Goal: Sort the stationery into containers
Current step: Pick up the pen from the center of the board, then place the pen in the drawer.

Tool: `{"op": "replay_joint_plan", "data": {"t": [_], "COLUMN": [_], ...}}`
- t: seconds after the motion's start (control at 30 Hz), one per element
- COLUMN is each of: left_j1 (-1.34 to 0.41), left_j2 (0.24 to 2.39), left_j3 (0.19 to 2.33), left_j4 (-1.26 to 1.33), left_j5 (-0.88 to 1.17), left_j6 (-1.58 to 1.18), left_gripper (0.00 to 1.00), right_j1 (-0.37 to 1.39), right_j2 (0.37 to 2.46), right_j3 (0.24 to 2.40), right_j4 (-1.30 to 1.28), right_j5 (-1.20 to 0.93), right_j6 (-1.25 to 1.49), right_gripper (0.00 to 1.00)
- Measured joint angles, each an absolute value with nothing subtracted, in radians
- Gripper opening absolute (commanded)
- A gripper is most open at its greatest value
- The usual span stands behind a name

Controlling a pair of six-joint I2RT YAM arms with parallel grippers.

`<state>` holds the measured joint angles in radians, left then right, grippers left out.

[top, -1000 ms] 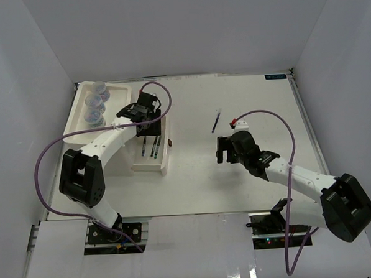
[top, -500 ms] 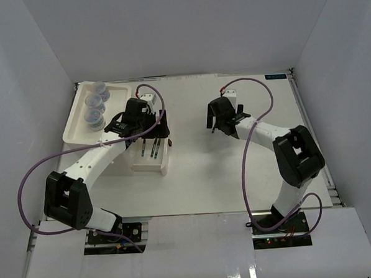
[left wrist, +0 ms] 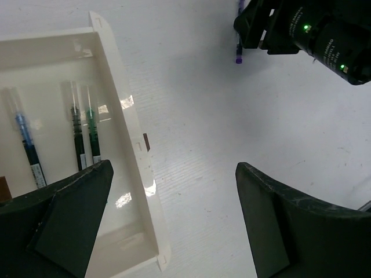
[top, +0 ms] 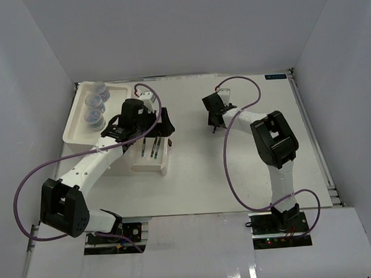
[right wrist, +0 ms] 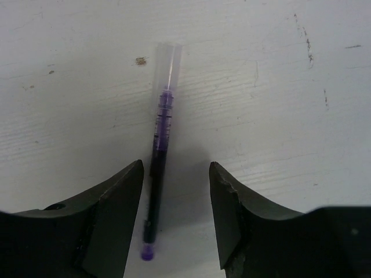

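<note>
A purple pen with a clear cap lies flat on the white table, in the far half and a little right of centre, well apart from the box unit on the left. The right gripper hangs low over it with its two dark fingers partly spread, one on each side of the barrel (a sliver of table shows between the pen and each finger, so nothing is pinched). To the left, a white drawer stands pulled out toward the right, and three pens lie side by side along its floor: a blue one, a dark one and a green one. The left gripper hovers above the drawer's right wall, its jaws spread wide and holding nothing. Farther left, clear jars with bluish contents sit in a row in the box unit's top tray.
</note>
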<state>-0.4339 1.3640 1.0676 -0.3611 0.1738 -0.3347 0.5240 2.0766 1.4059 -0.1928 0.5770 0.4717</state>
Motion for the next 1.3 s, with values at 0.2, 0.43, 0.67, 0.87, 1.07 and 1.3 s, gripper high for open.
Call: {"op": "replay_joint_plan", "data": {"t": [0.2,0.43,0.67,0.87,1.07,1.3], "left_j1": [-0.434,-0.434,-0.434,-0.458,-0.633,-0.775], "left_j2": [1.364,1.364,1.364,1.364,1.367,1.399], "left_j3": [1.061,1.053,1.053,1.026,1.024,1.024], "left_j4": [-0.354,-0.339,-0.318,-0.296,-0.271,-0.222], "left_j5": [0.214,0.248,0.289,0.304,0.216,0.108], "left_j6": [-0.349,-0.358,-0.394,-0.511,-0.651,-0.789], "left_gripper": [0.98,0.98,0.98,0.98,0.98,0.92], "right_j1": [0.524,0.524,0.542,0.672,0.778,0.857], "right_j2": [2.074,1.959,1.724,1.465,1.213,1.117], "right_j3": [1.389,1.203,0.895,0.691,0.555,0.459], "right_j4": [-0.178,-0.078,-0.006,0.006,0.170,0.346], "right_j5": [0.568,0.527,0.453,0.364,0.230,0.154], "right_j6": [0.507,0.536,0.537,0.535,0.535,0.536], "right_gripper": [0.27,0.08,0.08,0.08,0.08,0.08]}}
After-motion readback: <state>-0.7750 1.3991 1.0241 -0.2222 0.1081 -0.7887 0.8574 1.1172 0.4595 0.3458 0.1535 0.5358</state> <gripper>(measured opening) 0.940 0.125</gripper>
